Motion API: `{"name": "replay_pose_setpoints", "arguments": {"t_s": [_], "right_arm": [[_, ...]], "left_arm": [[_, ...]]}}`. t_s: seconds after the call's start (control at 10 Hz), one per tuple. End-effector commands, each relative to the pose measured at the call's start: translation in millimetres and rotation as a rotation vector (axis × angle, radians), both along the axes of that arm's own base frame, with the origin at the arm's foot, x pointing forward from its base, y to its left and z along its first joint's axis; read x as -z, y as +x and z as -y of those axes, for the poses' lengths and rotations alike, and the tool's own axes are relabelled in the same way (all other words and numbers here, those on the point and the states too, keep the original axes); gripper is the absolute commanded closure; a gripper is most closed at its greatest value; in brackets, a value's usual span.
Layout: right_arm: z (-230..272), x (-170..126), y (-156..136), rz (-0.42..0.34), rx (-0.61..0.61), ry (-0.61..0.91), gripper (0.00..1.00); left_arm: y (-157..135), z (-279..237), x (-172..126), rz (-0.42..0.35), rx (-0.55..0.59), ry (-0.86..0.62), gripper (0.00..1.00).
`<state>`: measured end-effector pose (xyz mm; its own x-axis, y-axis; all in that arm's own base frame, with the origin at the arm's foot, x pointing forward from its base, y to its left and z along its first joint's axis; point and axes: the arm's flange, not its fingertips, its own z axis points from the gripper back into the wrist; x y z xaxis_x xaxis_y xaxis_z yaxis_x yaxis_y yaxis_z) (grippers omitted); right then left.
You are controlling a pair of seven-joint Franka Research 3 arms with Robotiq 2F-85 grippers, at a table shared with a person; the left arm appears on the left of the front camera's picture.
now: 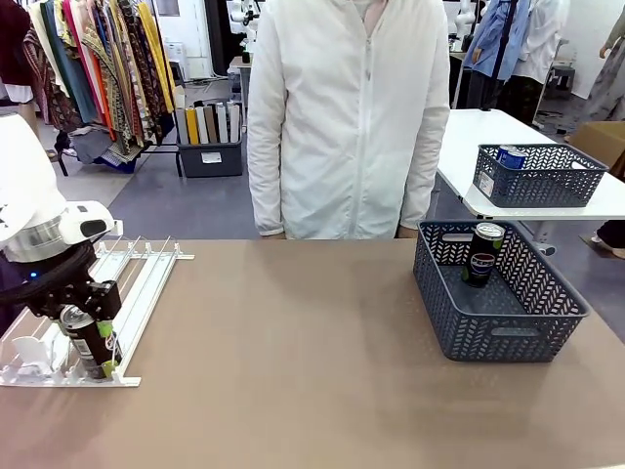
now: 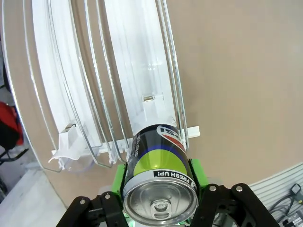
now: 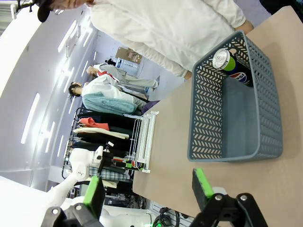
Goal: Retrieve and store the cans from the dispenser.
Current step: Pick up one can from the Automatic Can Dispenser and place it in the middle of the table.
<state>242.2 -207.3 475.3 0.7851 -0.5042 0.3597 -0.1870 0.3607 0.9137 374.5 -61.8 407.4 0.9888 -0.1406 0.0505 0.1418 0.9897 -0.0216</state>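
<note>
At the dispenser (image 1: pixel 137 278), left gripper (image 2: pixel 158 177) clamps "FRESH UP!" Pepsi can (image 2: pixel 158 170).

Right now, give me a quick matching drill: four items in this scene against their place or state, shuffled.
Items:
1. left gripper
2. right gripper
3. basket
4. dispenser

States:
A. open, holding nothing
B. on the table's right, one can leaning inside
C. shut on a black can
D. on the table's left, lanes running away from the robot

Pairs: 1-C, 2-A, 3-B, 4-D
</note>
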Motion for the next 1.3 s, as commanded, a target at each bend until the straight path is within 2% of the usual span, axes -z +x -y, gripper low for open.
{"name": "replay_pose_setpoints", "arguments": {"t_s": [0.0, 0.3, 0.5, 0.7, 0.8, 0.9, 1.2], "right_arm": [[-1.1, -1.5, 3.0, 0.041, 0.008, 0.011, 0.0], [-1.1, -1.5, 3.0, 0.041, 0.008, 0.011, 0.0], [-1.1, -1.5, 3.0, 0.041, 0.008, 0.011, 0.0], [-1.1, -1.5, 3.0, 0.041, 0.008, 0.011, 0.0], [-1.1, -1.5, 3.0, 0.041, 0.008, 0.011, 0.0], [-1.1, -1.5, 3.0, 0.041, 0.008, 0.011, 0.0], [-1.1, -1.5, 3.0, 0.041, 0.008, 0.011, 0.0]], "left_arm": [[-7.3, -0.5, -27.1, 0.04, -0.012, -0.016, 1.0], [-34.6, 3.7, -117.0, 0.115, 0.023, -0.075, 1.0], [-52.5, 0.4, -151.4, 0.196, 0.048, -0.082, 1.0], [-68.5, -10.8, -162.7, 0.236, 0.022, -0.136, 1.0], [-68.4, -17.7, -157.0, 0.209, -0.009, -0.135, 1.0], [-65.4, -1.1, -169.5, 0.224, 0.022, -0.078, 1.0], [-67.6, -6.2, -162.6, 0.212, 0.009, -0.088, 1.0]]}}
